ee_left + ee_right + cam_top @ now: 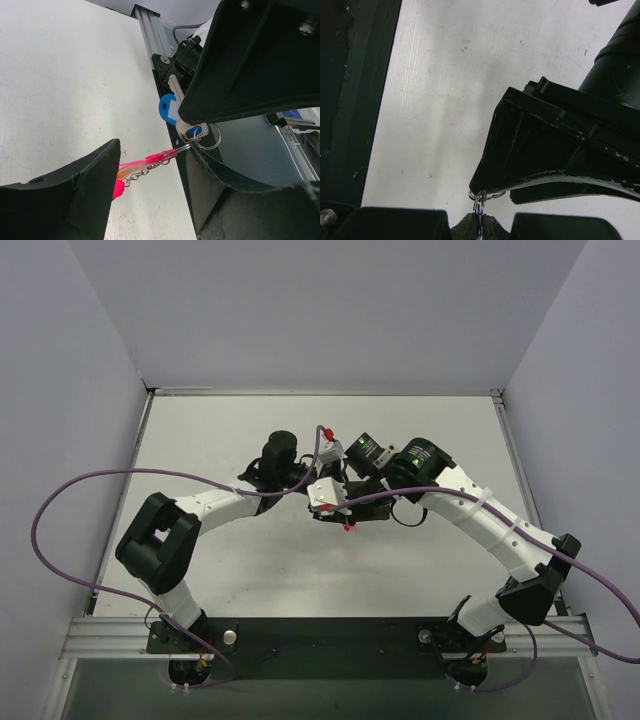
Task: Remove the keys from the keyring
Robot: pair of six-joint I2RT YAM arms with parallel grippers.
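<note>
Nothing off yet: blue key point(169, 109) on keyring point(209, 138), chain point(140, 174) too; right hand point(480, 222) clamps keyring, left hand point(156, 155) spread open.

My left arm point(215, 508) and right arm point(480, 515) wear white shells with black joints. A purple cable point(130, 473) trails from each, and green lights glow on two motors.

Mid-table is congested: left gripper point(160, 150) and right gripper point(480, 221) meet tip to tip, with the blue key point(169, 109) and chain point(142, 172) filling the gap between them. A purple cable point(130, 473) arches over the left side. Bare table point(250, 570) lies open left, right, near and far of them. Walls point(60, 370) bound three sides.
</note>
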